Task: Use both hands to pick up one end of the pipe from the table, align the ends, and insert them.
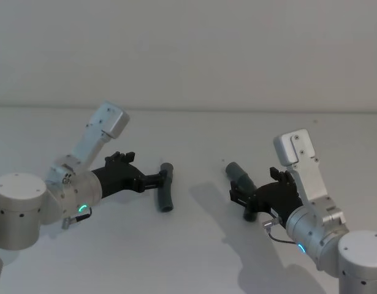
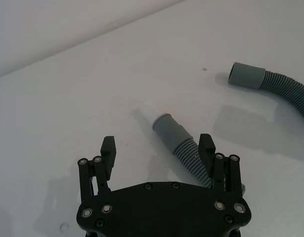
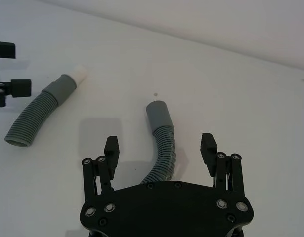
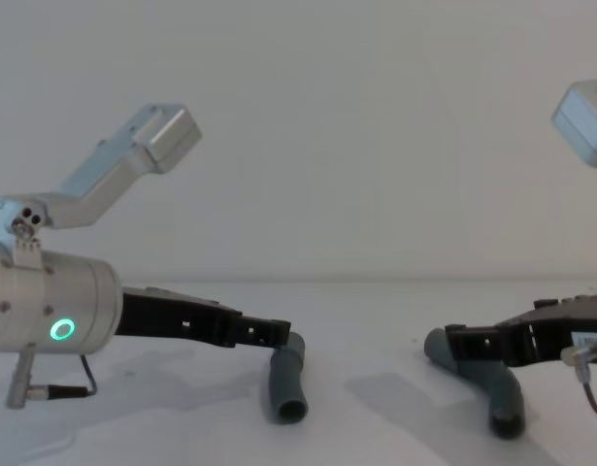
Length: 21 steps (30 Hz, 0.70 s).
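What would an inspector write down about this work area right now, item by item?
Surface: white table, matt, with one small dark speck.
Job's things: short pipe piece with white tip; longer corrugated pipe piece with smooth grey cuff. Both lie on the table, apart, not joined.
Clutter: nothing seen.
Grippers: left gripper open, fingers either side of the short pipe piece; right gripper open, fingers either side of the longer corrugated pipe piece.
Cables: thin wire by the left wrist; second thin wire by the right wrist.
Surroundings: plain pale wall behind the table.
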{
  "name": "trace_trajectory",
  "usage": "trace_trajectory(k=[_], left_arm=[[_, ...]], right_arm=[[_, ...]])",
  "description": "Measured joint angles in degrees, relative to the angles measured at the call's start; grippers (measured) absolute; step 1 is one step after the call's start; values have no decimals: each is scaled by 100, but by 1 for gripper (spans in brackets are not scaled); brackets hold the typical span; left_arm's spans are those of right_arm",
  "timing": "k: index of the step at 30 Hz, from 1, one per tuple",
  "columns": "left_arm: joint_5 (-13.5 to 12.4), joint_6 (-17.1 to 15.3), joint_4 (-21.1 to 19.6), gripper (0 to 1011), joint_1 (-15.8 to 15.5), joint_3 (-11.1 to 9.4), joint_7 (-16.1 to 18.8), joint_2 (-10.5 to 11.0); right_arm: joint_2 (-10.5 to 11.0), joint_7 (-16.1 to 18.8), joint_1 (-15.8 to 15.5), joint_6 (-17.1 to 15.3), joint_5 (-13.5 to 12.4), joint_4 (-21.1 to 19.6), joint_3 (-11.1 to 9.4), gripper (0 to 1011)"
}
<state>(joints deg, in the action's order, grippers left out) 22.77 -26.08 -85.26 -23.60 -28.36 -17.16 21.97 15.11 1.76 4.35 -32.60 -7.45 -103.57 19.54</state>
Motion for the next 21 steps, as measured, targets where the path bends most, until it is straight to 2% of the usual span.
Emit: trace_trajectory(k=[21], left_arm=[[-275, -2, 486, 1001, -402, -283, -255, -234]], right_arm=[[-117, 185, 78, -8, -42, 210, -82, 1000]])
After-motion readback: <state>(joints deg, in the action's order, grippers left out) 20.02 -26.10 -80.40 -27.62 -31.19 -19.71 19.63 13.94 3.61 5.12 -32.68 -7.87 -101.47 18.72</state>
